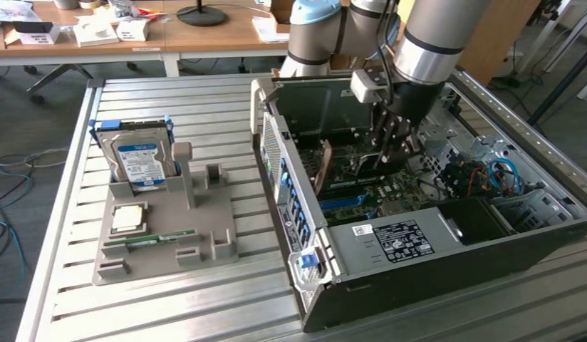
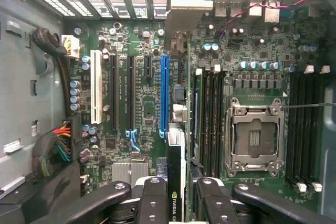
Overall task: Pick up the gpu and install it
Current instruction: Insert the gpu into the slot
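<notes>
Dark and thin seen edge-on, the gpu (image 2: 175,156) sits clamped between the two black fingers (image 2: 155,198) of the pincer (image 2: 181,198), which is clenched on it. A green logo shows on the card's near edge. The card hangs inside the open computer case (image 1: 303,214), above the motherboard (image 2: 142,114). It runs parallel to the long blue slot (image 2: 164,93) and lies just to one side of that slot's line. Whether its lower edge touches the board cannot be told.

Judging by this, the pick-up is done and the install is in hand, at the lining-up stage over the slot. Seating the card would call for bringing its edge squarely onto the slot's line, keeping it upright and parallel, and pressing straight down without raking the neighbouring black slots.

In the exterior view the arm (image 1: 436,35) comes in from behind the case and points steeply down, with the pincer (image 1: 396,142) sunk below the case's rim. On the slatted metal worktop (image 1: 179,100), well apart from the case, a grey holder (image 1: 213,235) carries the hard drive (image 1: 142,160).
</notes>
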